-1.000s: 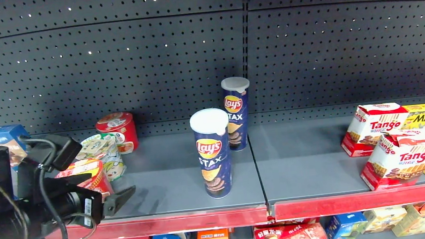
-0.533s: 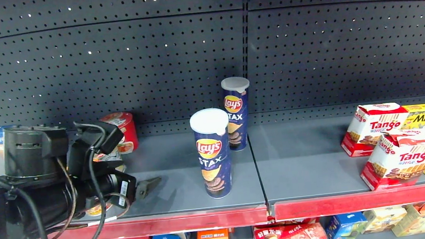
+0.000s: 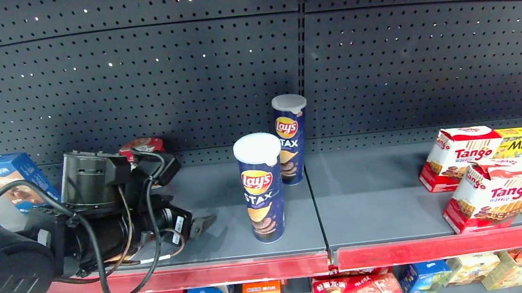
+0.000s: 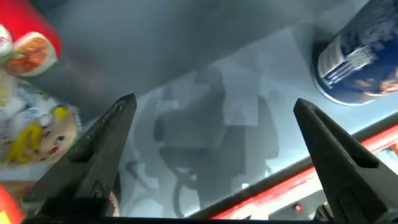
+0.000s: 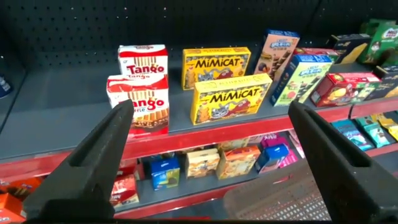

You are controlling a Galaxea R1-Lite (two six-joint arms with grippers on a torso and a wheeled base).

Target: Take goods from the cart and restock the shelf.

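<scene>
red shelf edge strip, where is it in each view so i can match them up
head view: red strip runs below the front chips can.
left wrist view: strip slants beside that can.
right wrist view: strip under the wafer boxes.
shared landmark: wafer boxes; front chips can.

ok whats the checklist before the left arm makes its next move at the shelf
1. left pincer open: ok, jaws spread wide
2. goods in left pincer: not ok, it holds nothing
3. front tall blue chip can with white lid upright: ok
4. left pincer apart from that can: ok
5. rear blue chip can upright: ok
6. right pincer open: ok, nothing held
</scene>
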